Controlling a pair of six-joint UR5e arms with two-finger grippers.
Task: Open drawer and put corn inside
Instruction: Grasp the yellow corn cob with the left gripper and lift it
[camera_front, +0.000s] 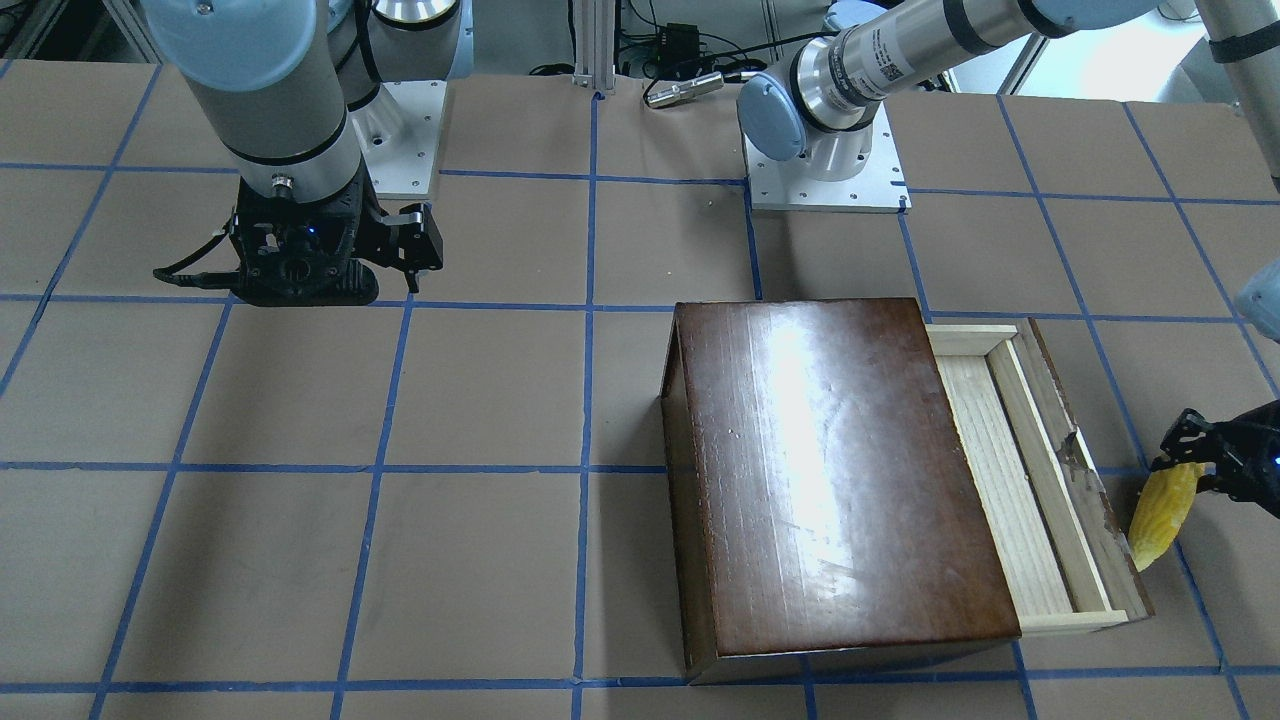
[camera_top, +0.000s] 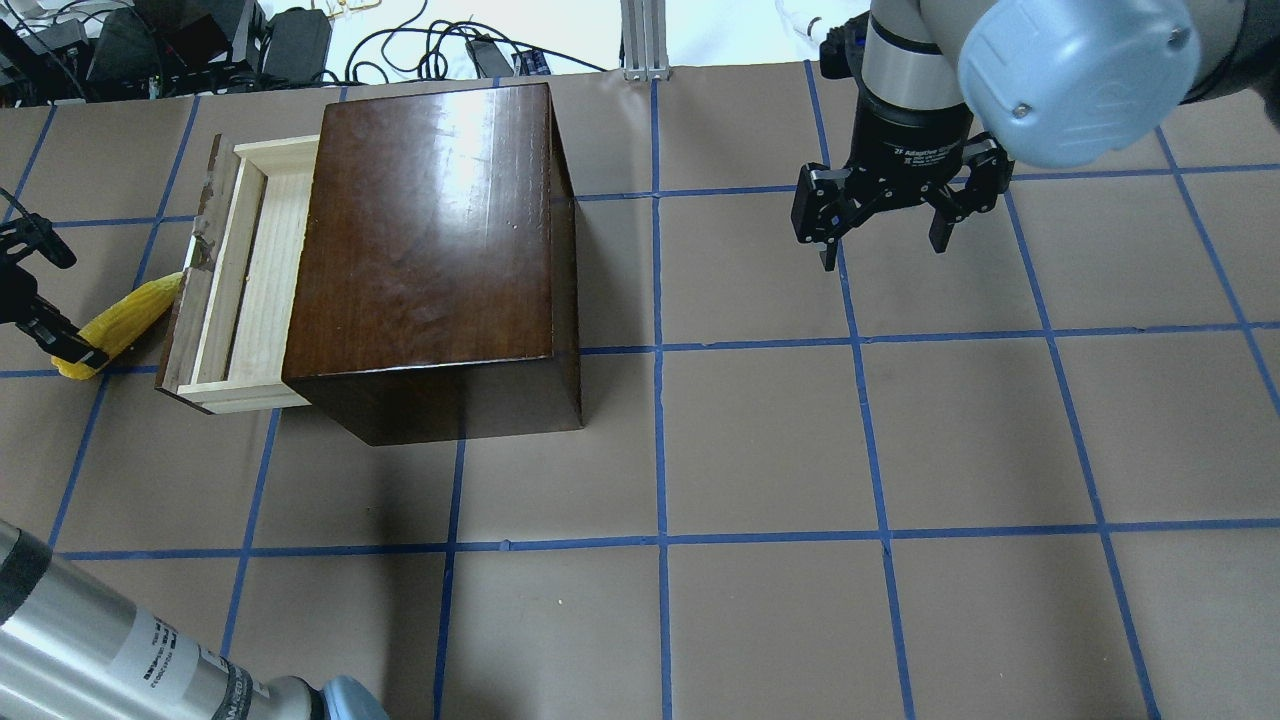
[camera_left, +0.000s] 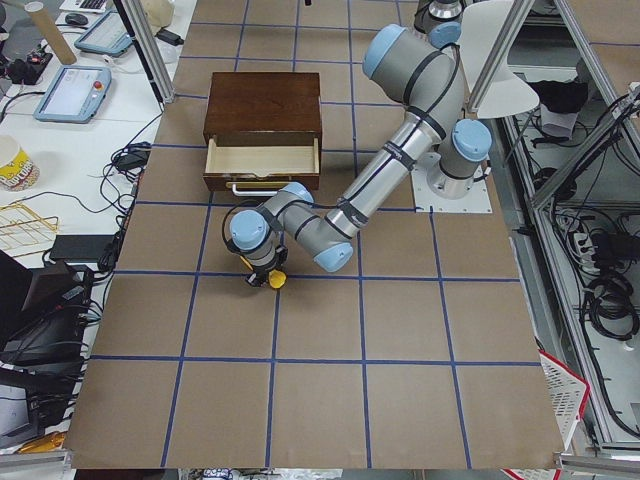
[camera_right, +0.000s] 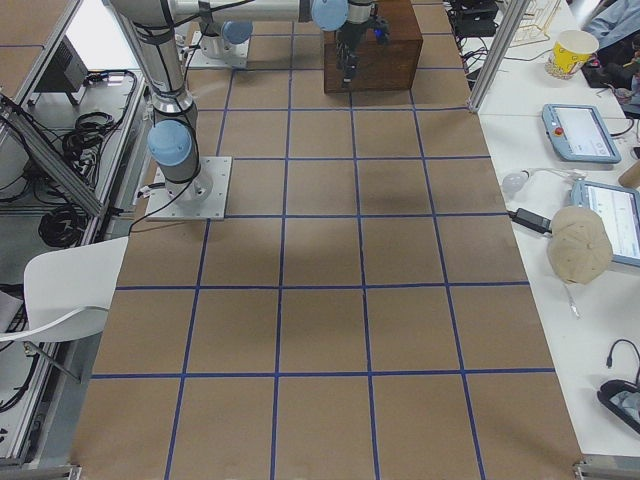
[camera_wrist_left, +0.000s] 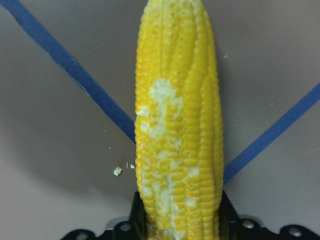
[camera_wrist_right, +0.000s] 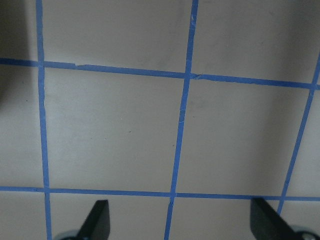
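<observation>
The drawer (camera_top: 250, 270) is pulled out of the dark-brown box (camera_top: 430, 220), and its pale wood tray is empty. It also shows in the front view (camera_front: 1010, 470) and the left view (camera_left: 262, 160). My left gripper (camera_top: 60, 310) is closing on the thick end of the yellow corn (camera_top: 125, 320). The corn is outside the drawer, with its paler tip close to the worn front panel. The corn fills the left wrist view (camera_wrist_left: 177, 125) and shows at the front view's right edge (camera_front: 1160, 515). My right gripper (camera_top: 885, 245) is open and empty, far from the box, over bare table (camera_wrist_right: 180, 220).
The brown table has a grid of blue tape lines. The two arm bases (camera_front: 825, 175) stand at the robot's edge of the table. The left arm's links (camera_left: 400, 160) stretch over the table beside the box. Side benches hold tablets (camera_right: 578, 130), a cap and a cup.
</observation>
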